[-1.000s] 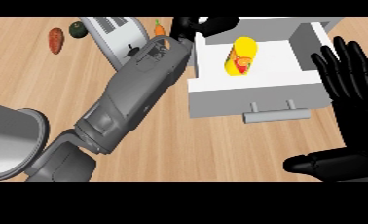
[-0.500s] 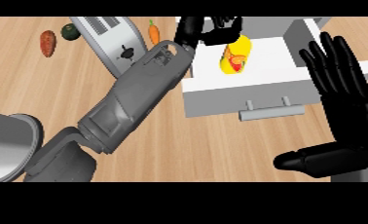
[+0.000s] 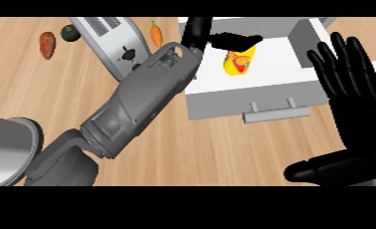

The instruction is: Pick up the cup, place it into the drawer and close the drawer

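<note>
The yellow cup (image 3: pixel 241 60), with a red mark on it, lies on its side inside the open white drawer (image 3: pixel 279 76). My left forearm reaches across from the lower left. My left hand (image 3: pixel 211 36) hovers at the drawer's back left corner, just above the cup's upper end, with fingers (image 3: pixel 236 40) stretched out straight over it and not curled round it. My right hand (image 3: pixel 343 73) rests open at the right edge, fingers up, beside the drawer's right side.
The drawer's grey handle (image 3: pixel 275 114) faces me at the front. A grey toaster (image 3: pixel 112 44) stands left of the drawer, with a carrot (image 3: pixel 155 33), a brown vegetable (image 3: pixel 47 44) and a dark green one (image 3: pixel 70 32) nearby. A grey round pan (image 3: pixel 12 149) sits lower left.
The left hand has stayed over the cup in the drawer, dipping slightly toward it. The cup and the right hand have barely shifted.
</note>
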You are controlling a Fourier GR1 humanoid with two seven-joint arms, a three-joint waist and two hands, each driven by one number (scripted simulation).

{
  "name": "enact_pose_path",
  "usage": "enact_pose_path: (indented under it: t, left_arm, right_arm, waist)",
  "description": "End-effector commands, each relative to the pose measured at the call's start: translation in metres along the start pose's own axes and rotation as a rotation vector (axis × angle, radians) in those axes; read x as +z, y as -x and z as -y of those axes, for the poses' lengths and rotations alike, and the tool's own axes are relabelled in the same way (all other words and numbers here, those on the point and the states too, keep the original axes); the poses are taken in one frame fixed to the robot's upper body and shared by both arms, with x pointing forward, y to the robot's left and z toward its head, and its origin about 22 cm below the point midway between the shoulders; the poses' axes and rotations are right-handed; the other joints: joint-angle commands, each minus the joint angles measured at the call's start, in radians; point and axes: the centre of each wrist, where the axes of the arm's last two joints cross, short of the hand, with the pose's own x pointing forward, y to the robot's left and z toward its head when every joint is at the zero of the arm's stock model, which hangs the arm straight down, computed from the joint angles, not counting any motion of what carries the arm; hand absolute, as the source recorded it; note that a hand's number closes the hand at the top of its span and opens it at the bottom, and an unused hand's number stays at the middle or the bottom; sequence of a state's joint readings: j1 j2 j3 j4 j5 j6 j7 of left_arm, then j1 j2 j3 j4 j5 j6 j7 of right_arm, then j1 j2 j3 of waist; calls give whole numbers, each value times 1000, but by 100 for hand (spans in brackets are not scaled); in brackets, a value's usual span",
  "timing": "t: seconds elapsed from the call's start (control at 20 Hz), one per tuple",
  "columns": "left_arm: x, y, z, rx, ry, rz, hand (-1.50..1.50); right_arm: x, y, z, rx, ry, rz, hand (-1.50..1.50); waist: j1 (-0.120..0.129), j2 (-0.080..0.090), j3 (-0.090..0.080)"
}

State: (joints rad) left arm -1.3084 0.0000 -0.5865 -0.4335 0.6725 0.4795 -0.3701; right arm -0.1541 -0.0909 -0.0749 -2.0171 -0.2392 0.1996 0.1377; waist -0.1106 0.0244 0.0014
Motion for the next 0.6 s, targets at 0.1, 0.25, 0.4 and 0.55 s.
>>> enact_pose_path:
  t: [0.1, 0.25, 0.4, 0.55]
  left_arm:
    - [4, -1, 1, 155, -1, 95, -150]
    - [-1, -15, 3, 235, 0, 112, -150]
    - [-9, -34, 4, 288, 9, 101, -150]
    - [1, -3, -28, 291, -43, 77, -150]
  right_arm:
    - [10, -4, 2, -42, 2, -9, -150]
    - [7, -14, 9, -46, -9, -26, -150]
    - [15, -13, 19, -45, -31, -16, 150]
    - [32, -7, 15, 28, -83, -26, 150]
  waist:
    - [39, -10, -1]
    - [69, -18, -1]
    - [88, -23, -1]
    - [109, -27, -1]
